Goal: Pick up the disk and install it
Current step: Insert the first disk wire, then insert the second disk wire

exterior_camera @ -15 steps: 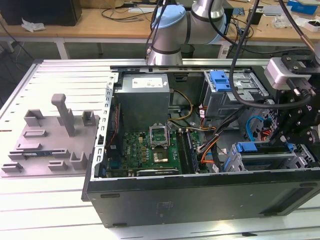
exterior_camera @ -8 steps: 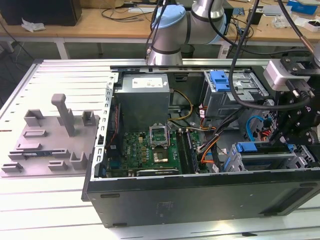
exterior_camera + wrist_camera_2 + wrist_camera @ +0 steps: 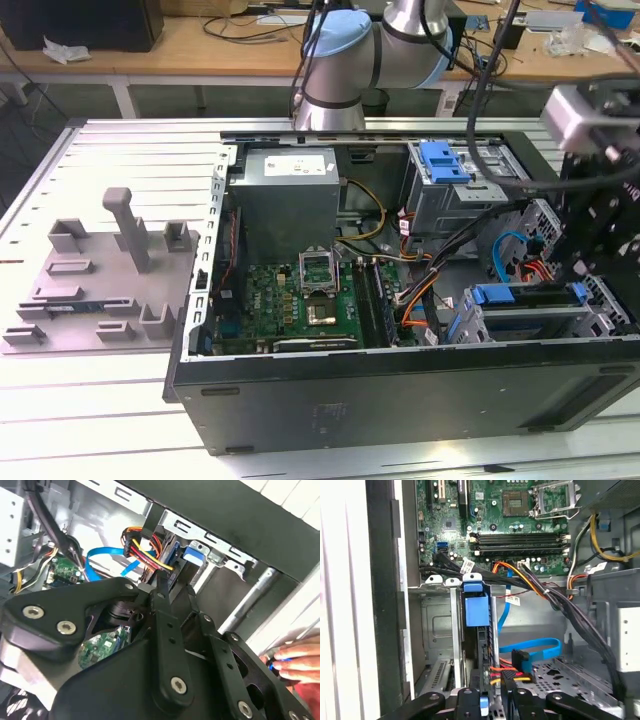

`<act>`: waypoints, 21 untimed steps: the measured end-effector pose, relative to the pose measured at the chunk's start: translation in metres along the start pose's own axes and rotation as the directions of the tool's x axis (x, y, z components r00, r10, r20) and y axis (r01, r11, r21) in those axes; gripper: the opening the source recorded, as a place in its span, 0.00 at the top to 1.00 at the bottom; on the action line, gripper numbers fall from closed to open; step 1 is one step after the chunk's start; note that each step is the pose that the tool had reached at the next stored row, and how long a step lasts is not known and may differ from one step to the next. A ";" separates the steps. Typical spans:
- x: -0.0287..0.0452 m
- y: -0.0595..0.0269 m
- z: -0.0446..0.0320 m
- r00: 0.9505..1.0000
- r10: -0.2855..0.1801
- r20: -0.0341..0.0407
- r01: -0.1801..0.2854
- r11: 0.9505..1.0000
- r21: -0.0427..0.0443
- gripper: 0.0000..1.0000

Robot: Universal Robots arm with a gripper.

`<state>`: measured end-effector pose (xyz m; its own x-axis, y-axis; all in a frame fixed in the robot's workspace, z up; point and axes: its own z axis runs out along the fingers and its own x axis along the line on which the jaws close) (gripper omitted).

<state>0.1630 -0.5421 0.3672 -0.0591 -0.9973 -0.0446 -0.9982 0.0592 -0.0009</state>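
Black claw [image 3: 165, 587] linkages fill the near foreground in second wrist view, closed on the disk [image 3: 175, 562] at its tip, ~12 o'clock. First wrist view: disk [image 3: 476, 625] stands edge-on in the bay [image 3: 437, 625], long axis running straight away from claw [image 3: 485, 700]. Exterior view: disk [image 3: 525, 305] at ~4 o'clock in case [image 3: 400, 395].

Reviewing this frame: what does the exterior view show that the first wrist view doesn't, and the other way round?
Exterior view: the grey fixture tray at the exterior view's left, the power supply, and the blue bracket atop the upper drive cage. First wrist view: the gripper at the near end of the disk, which stands edge-on in the lower bay. Both: the motherboard with its processor socket, and the disk in its blue carrier.
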 end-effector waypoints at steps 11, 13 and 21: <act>-0.0113 0.0001 -0.0326 1.000 -0.003 -0.014 0.003 1.000 0.001 0.69; -0.0113 0.0001 -0.0325 1.000 -0.004 -0.014 0.004 1.000 0.001 0.69; -0.0113 0.0000 -0.0325 1.000 -0.005 -0.014 0.005 1.000 0.001 0.69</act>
<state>0.1636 -0.5323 0.4002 -0.0546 -0.9980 -0.0305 -0.9985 0.0547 -0.0017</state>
